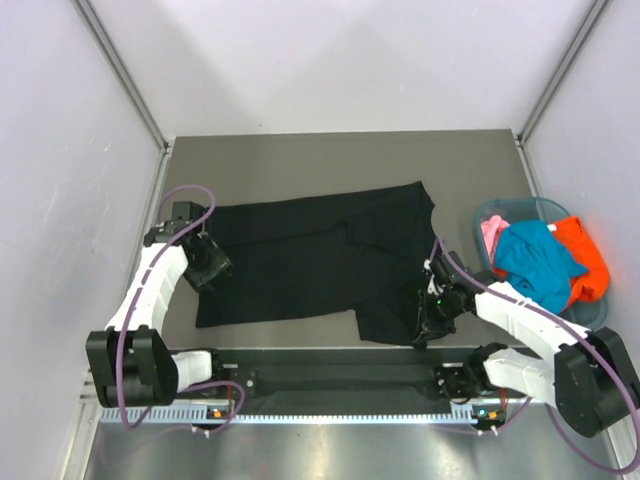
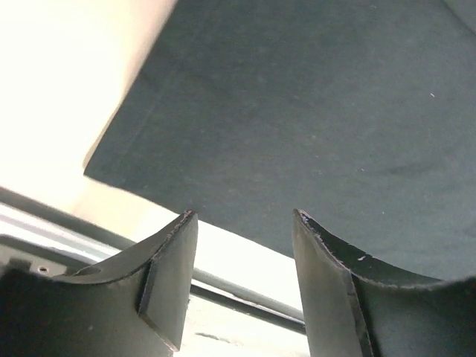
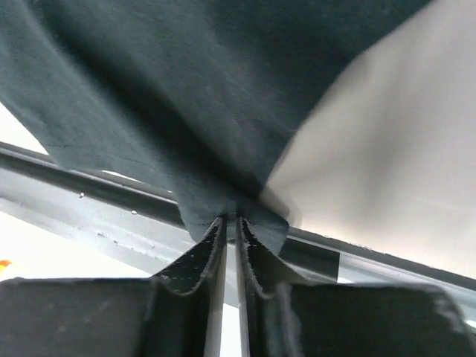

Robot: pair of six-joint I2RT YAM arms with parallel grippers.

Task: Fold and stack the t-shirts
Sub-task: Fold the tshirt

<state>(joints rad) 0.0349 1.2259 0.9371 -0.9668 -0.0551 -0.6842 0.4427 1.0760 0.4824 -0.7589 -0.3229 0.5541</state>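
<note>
Top external view has the black t-shirt [image 1: 310, 265] spread across the middle of the bench [image 1: 300, 160], mostly flat, with its right part rucked and doubled over near the front edge. That unevenness is probably why both arms are at the cloth's ends: the garment needs to be pulled square before a fold will lie clean. The right hand [image 1: 425, 320] sits at the shirt's near right corner, and its wrist view shows the two fingers pressed together with a small bunch of black fabric pinched between them, so it is gripping the black t-shirt at an edge just above the bench's front rail [image 3: 111, 197]. The left hand [image 1: 205, 262] is at the opposite, left side of the shirt; its wrist view shows the fingers standing apart with nothing between them, the shirt's corner and edge lying just beyond the tips, which reads as lining up for a matching pinch. The teal-blue shirt [image 1: 535, 260], orange shirt [image 1: 585, 255] and pink shirt [image 1: 490, 235] are heaped in the basket [image 1: 520, 205] at the right, apart from the work, presumably waiting their turn; no folded stack is visible yet
</note>
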